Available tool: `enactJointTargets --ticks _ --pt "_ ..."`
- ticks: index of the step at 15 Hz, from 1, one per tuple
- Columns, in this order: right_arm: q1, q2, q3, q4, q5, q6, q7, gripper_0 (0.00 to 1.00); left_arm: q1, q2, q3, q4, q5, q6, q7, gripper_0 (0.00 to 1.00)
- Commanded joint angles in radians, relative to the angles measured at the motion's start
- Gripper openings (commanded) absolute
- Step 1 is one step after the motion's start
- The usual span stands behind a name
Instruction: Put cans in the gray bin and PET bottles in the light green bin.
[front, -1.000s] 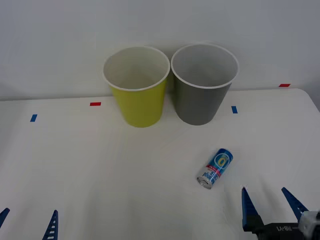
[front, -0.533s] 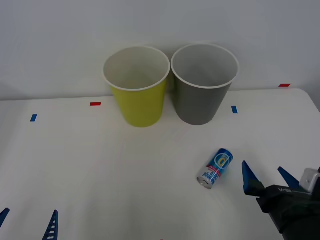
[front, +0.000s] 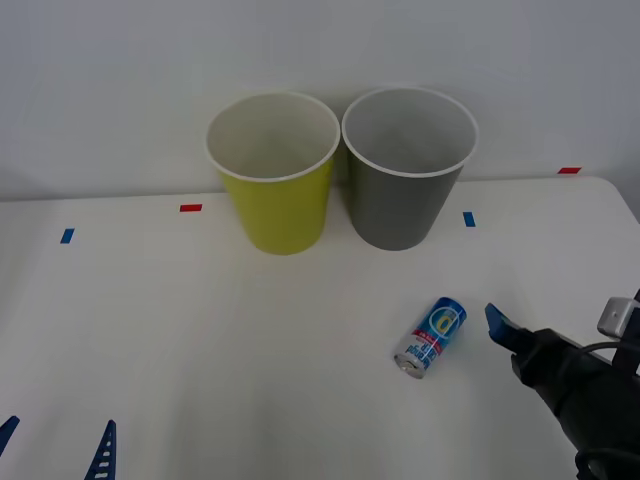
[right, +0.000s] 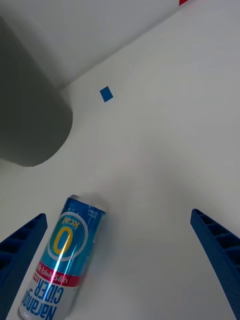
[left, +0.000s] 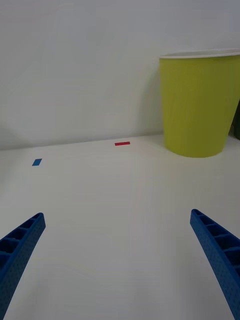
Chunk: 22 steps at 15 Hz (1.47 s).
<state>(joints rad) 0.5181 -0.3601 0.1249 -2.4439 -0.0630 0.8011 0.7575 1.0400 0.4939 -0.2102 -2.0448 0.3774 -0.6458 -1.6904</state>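
A small blue can (front: 431, 335) lies on its side on the white table, in front of the gray bin (front: 408, 190). The light green bin (front: 272, 190) stands just left of the gray one, and both are upright. My right gripper (front: 512, 335) is open just to the right of the can, well above the table. In the right wrist view the can (right: 62, 260) lies next to one finger of that gripper (right: 117, 215), inside the gap, with the gray bin (right: 25, 110) beyond. My left gripper (front: 57, 435) is open at the near left, far from the light green bin (left: 200, 105).
Small tape marks lie on the table (front: 250, 330): a red one (front: 190, 208), a blue one (front: 67, 236) at the left, another blue one (front: 468, 218) beside the gray bin and a red one (front: 568, 170) at the far right. A white wall stands close behind the bins.
My right gripper has moved forward from the near edge to just right of the can. The can, the bins and the left gripper have not moved.
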Motion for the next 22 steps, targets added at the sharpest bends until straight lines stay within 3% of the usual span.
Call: enactJointTargets --ticks 1,6,10,16,22 --pt "-0.082 -0.054 0.002 -0.006 -0.054 0.109 -0.129 1.0 0.0 0.0 0.0 0.0 0.0 0.0 0.0 1.0" --pt "-0.101 -0.152 0.039 -0.006 -0.084 0.152 -0.27 1.0 0.0 0.0 0.0 0.0 0.0 0.0 0.0 1.0" --pt "-0.167 -0.14 0.055 -0.006 -0.078 0.31 -0.282 1.0 0.0 0.0 0.0 0.0 0.0 0.0 0.0 1.0" --pt "-0.398 -0.141 0.052 0.055 -0.253 0.61 -0.291 1.0 0.0 0.0 0.0 0.0 0.0 0.0 0.0 1.0" --pt "-0.563 -0.192 0.053 0.235 -0.475 0.644 -0.29 1.0 0.0 0.0 0.0 0.0 0.0 0.0 0.0 1.0"
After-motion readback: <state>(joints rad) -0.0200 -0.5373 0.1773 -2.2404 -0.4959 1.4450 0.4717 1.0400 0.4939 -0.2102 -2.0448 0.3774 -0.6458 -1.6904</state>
